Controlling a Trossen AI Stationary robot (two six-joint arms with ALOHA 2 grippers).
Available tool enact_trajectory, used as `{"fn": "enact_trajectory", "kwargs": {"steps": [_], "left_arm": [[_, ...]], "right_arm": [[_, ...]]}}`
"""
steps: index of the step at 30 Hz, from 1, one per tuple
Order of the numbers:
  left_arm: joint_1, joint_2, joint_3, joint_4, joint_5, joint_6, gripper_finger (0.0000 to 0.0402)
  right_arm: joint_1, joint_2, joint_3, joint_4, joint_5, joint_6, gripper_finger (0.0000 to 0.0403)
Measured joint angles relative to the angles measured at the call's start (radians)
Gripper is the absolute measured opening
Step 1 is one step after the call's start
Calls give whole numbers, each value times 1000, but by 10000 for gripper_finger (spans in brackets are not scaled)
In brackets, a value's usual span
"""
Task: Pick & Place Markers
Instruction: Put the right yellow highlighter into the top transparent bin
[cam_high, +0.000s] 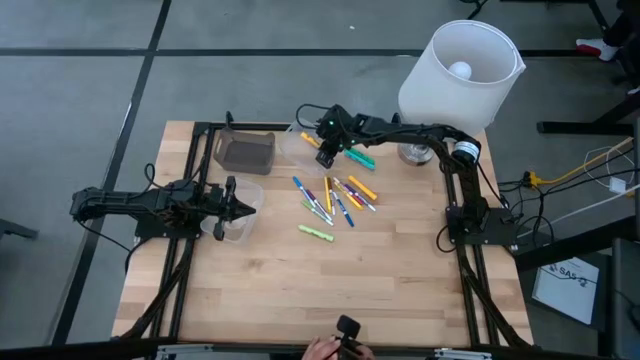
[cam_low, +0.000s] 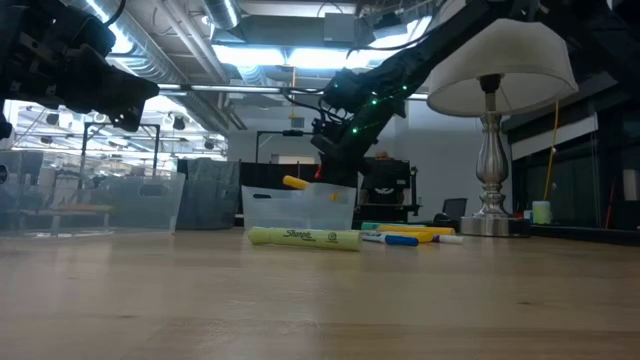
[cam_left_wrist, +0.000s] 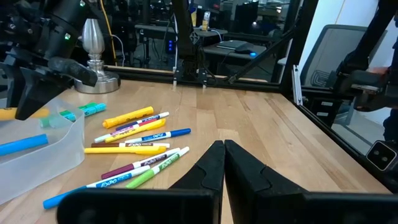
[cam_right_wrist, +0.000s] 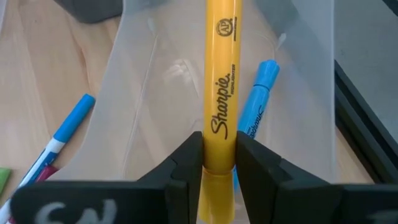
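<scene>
Currently the right gripper (cam_right_wrist: 219, 163) grasps a yellow marker (cam_right_wrist: 222, 81) over the far clear container (cam_right_wrist: 186, 74); next, release it inside. Left gripper (cam_left_wrist: 221, 163) waits clenched, left.

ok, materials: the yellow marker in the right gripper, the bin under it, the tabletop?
Yellow marker: looks like glossy plastic, smooth with printed lettering. Clear bin: translucent plastic, tabletop shows through. Table: light wood, visible planks and grain, probably butcher block.
</scene>
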Motion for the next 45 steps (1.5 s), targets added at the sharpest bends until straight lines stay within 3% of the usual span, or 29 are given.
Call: {"fn": "enact_trajectory", "kwargs": {"steps": [41, 45], "left_arm": [[0, 0, 0, 0, 0, 0, 6], [0, 0, 0, 0, 0, 0, 6]], "right_arm": [[-4, -1, 1, 26, 2, 2, 91], [-4, -1, 1, 27, -8, 1, 107]]}}
